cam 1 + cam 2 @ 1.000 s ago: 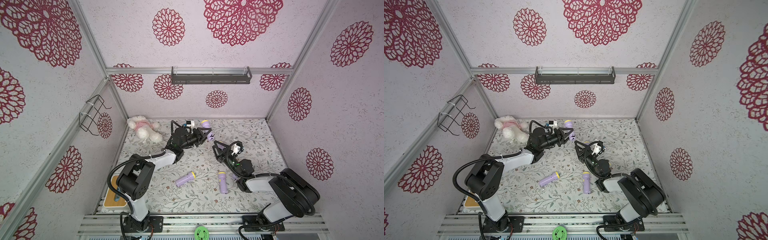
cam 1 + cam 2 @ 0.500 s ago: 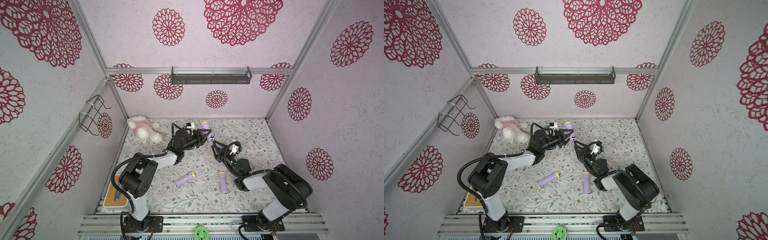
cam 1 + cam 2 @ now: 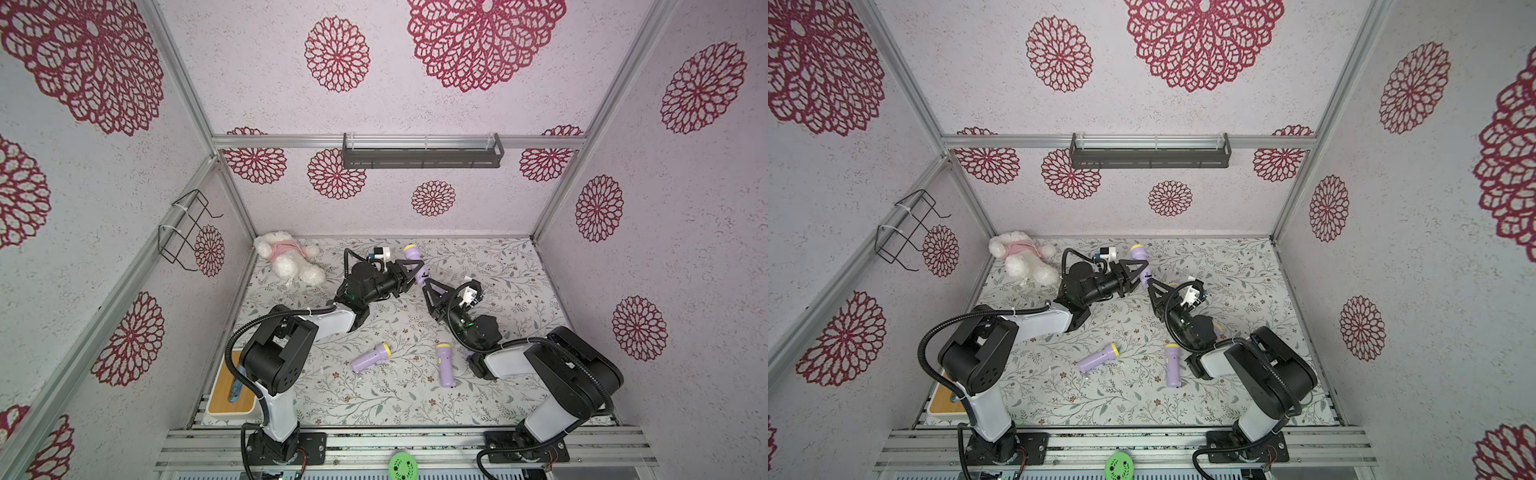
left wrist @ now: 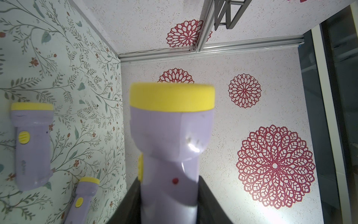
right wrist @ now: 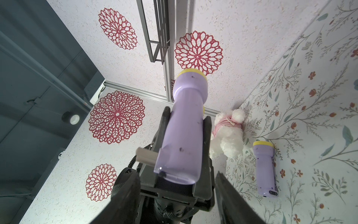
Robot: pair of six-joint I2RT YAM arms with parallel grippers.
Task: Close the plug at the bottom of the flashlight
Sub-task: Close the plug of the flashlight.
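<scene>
My left gripper (image 3: 415, 272) is shut on the body of a purple flashlight (image 3: 417, 266) with a yellow head and holds it off the floor. The left wrist view shows the flashlight (image 4: 170, 147) clamped between both jaws. Its plug (image 5: 146, 155), a pale tab, sticks out sideways near the bottom end. My right gripper (image 3: 428, 286) is at that bottom end. The right gripper (image 5: 177, 174) is open in its wrist view. Its jaws stand either side of the flashlight (image 5: 184, 135) with a gap on each side.
Two more purple flashlights (image 3: 371, 357) (image 3: 445, 365) lie on the floral floor in front of the arms. A white plush toy (image 3: 286, 259) lies in the back left corner. A wood-topped box (image 3: 230, 388) sits by the left arm's base. A dark shelf (image 3: 422, 153) hangs on the back wall.
My right gripper has edged closer to the flashlight's bottom end and its jaws have narrowed. The left gripper keeps its hold and has barely shifted.
</scene>
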